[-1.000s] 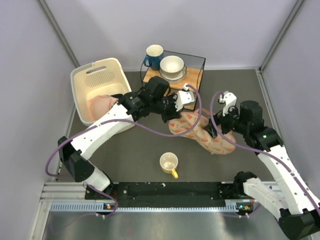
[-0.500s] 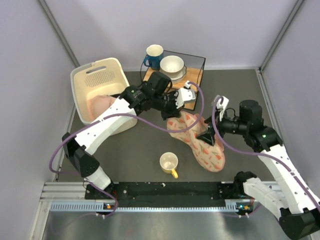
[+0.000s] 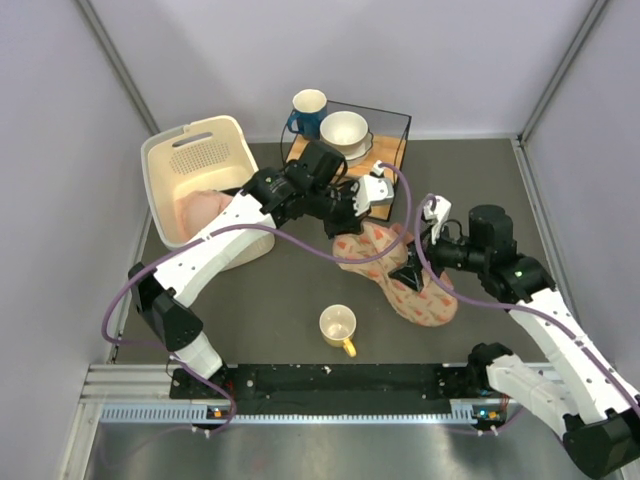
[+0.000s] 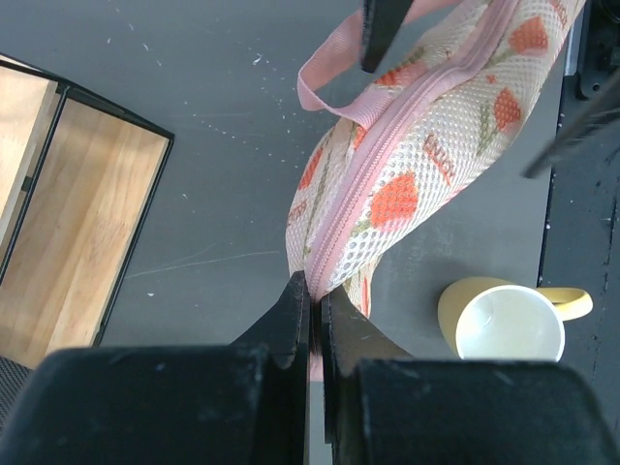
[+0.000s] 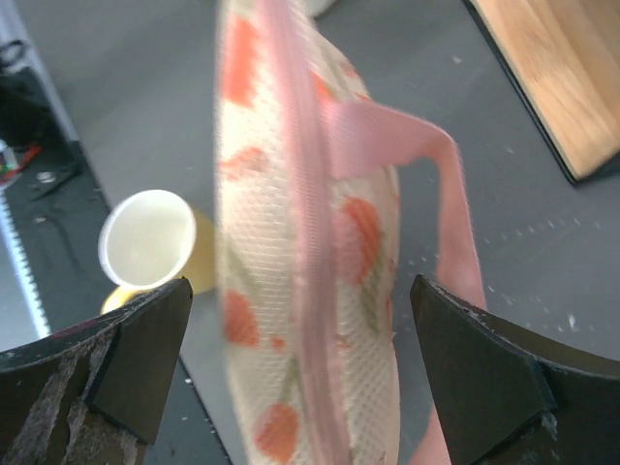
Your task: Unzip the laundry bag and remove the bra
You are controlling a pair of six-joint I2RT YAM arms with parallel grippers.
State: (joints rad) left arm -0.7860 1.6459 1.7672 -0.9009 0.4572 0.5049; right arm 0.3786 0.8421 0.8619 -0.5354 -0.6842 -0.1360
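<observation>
Bag: mid-table, the bag has its far end raised and the rest sags down toward the mug.
Left gripper: the left gripper has its fingers pressed together on the bag's end, right where the zip seam runs out. I can't tell whether the pull tab is in the pinch.
Right gripper: the right gripper has its fingers spread wide, one on each side of the bag, touching nothing.
Zip: the zip looks closed along the whole stretch on show, so I'd say the unzipping is not yet done.
Bra: not visible. My guess is it sits inside the bag. A pale pink lump lies in the basket, but I can't tell what it is.
Feel: open mesh cloth, light and floppy, and it folds under its own weight. Nothing here is fragile, but nothing holds its shape either.
Where to grab: hold the trim beside the zip for a firm anchor and draw the pull along the seam. The strap is a handy loop, though it would let the bag swing.
Risk: a one-sided pull will likely bunch the mesh instead of running the slider, so the cloth wants tension from both ends.
</observation>
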